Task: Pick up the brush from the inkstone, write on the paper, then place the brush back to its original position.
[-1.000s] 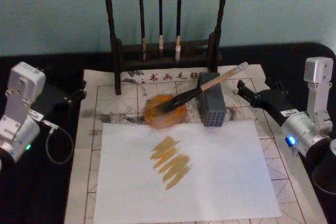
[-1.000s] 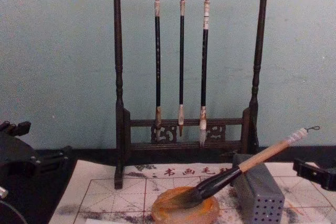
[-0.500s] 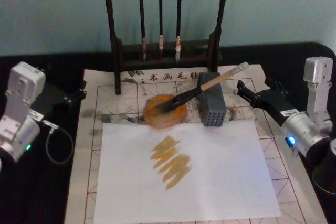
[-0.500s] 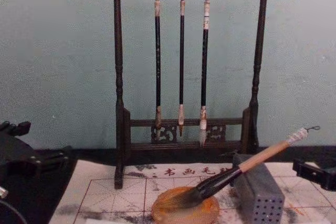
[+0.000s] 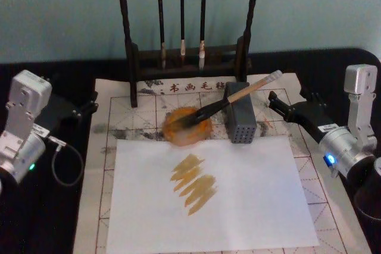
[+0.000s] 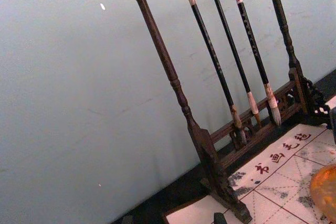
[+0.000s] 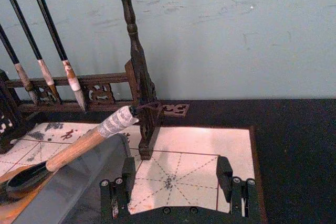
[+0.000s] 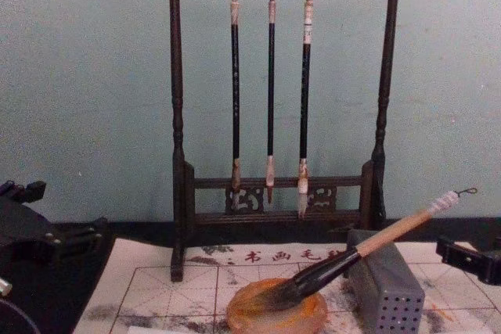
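Two grippers are flanking the work. The left gripper (image 5: 83,110) is sitting well apart from everything; its jaws are standing open. The brush (image 5: 229,100) is lying with bristles in the inkstone (image 5: 186,127), handle sloping up over the grey perforated block (image 5: 240,120) toward the right gripper (image 7: 177,184), which is waiting nearer, jaws spread and holding nothing.

My brush (image 5: 238,95) has a pale matt wooden handle, a glossy black ferrule and a whitish wrapped end. The inkstone (image 5: 187,127) looks smooth, orange-brown and wet. The paper (image 5: 208,194) is matt. The grey block (image 5: 240,120) is perforated, dull. The rack (image 8: 274,115) is dark turned wood.
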Controlling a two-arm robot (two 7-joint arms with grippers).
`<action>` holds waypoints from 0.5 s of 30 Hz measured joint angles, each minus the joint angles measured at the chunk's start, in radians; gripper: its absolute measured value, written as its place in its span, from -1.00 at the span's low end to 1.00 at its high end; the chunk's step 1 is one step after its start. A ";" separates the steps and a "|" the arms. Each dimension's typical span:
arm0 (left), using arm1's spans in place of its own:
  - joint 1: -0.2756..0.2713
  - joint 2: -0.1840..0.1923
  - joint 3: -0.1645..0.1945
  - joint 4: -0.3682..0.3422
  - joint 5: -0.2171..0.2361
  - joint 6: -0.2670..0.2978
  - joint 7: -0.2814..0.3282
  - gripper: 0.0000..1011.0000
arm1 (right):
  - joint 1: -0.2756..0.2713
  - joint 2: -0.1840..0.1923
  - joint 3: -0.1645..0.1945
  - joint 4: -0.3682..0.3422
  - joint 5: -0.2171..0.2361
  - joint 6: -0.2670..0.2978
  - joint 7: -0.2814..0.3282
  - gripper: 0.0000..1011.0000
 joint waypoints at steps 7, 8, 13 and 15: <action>0.000 0.000 0.000 0.000 0.000 0.000 0.000 0.98 | 0.000 0.000 0.000 0.000 0.000 0.001 0.000 0.98; 0.000 0.000 0.000 0.000 0.000 0.000 0.000 0.98 | 0.000 0.000 0.000 0.000 0.000 0.001 0.000 0.98; 0.000 0.000 0.000 0.000 0.000 0.000 0.000 0.98 | 0.000 0.000 0.000 0.000 0.000 0.001 0.000 0.98; 0.000 0.000 0.000 0.000 0.000 0.000 0.000 0.98 | 0.000 0.000 0.000 0.000 0.000 0.001 0.001 0.98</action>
